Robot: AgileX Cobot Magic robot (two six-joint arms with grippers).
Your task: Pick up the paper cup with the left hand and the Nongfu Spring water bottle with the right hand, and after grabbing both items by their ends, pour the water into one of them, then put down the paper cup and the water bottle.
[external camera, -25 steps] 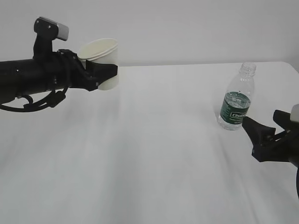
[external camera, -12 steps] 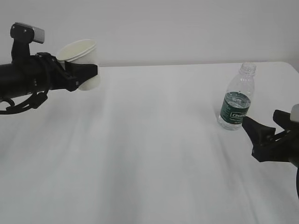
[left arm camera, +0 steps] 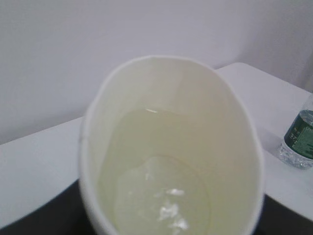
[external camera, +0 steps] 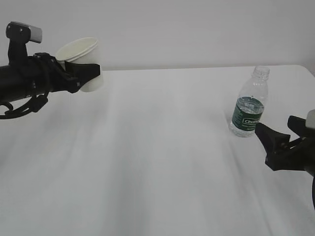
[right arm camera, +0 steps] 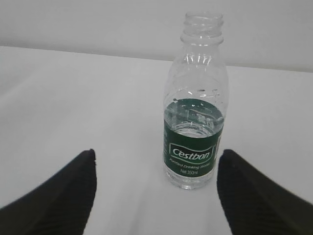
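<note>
My left gripper (external camera: 91, 73) is shut on the paper cup (external camera: 80, 55), which it holds in the air at the far left, tilted, with its mouth toward the wrist camera. The left wrist view is filled by the cup (left arm camera: 171, 122), with clear water (left arm camera: 161, 196) pooled inside. The Cestbon water bottle (external camera: 249, 107) stands upright and capless on the table at the right, with a little water at label height. My right gripper (external camera: 273, 125) is open just in front of it, not touching. In the right wrist view the bottle (right arm camera: 195, 112) stands beyond the fingertips (right arm camera: 88, 161), nearer the right one.
The white table (external camera: 157, 167) spans the whole view, with its far edge (external camera: 197, 68) against a plain pale wall. Its right corner lies just behind the bottle. No other objects show.
My left arm has drawn back to the left with the cup in its grip, most of it in the first half second. The right gripper and the bottle have stayed where they were.
</note>
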